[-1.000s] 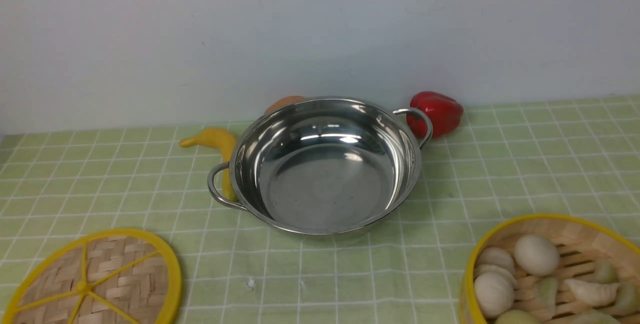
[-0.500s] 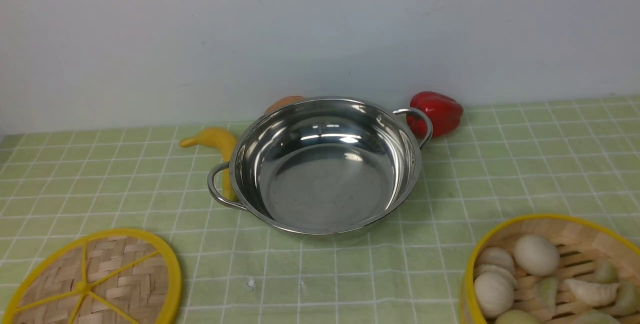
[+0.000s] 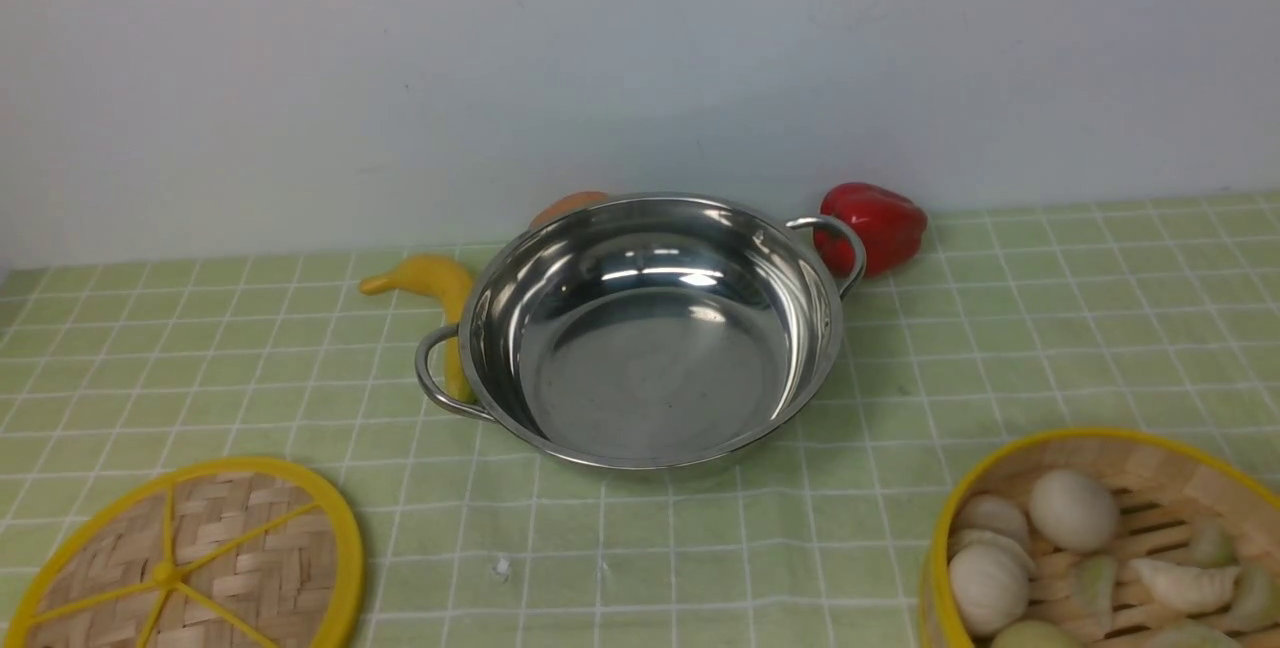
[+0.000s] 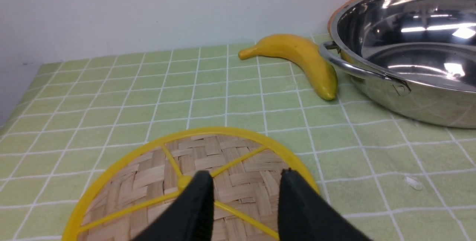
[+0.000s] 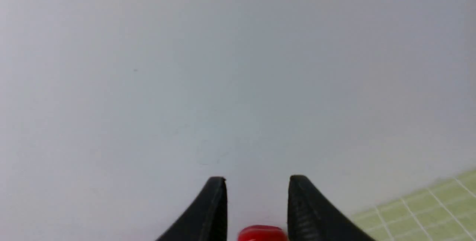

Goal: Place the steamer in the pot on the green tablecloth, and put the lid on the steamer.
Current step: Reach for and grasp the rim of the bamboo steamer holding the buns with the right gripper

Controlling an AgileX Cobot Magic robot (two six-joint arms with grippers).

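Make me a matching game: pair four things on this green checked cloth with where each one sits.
Things:
1. shiny steel pot
2. flat woven bamboo lid with yellow rim
3. bamboo steamer basket of toy buns
4. red toy pepper

Places:
A. near right
B. far back, beside the pot's right handle
C. middle of the green checked cloth
D. near left

Pairs: 1-C, 2-D, 3-A, 4-B

My front camera sits between my arms, looking forward and down across the cloth (image 3: 1050, 328), pot (image 3: 650, 348) at twelve o'clock. My left wrist camera hangs low over the lid (image 4: 238, 155), sharing pot and banana (image 4: 297, 53). My right one faces the wall (image 5: 238, 66), sharing the pepper (image 5: 262, 233).
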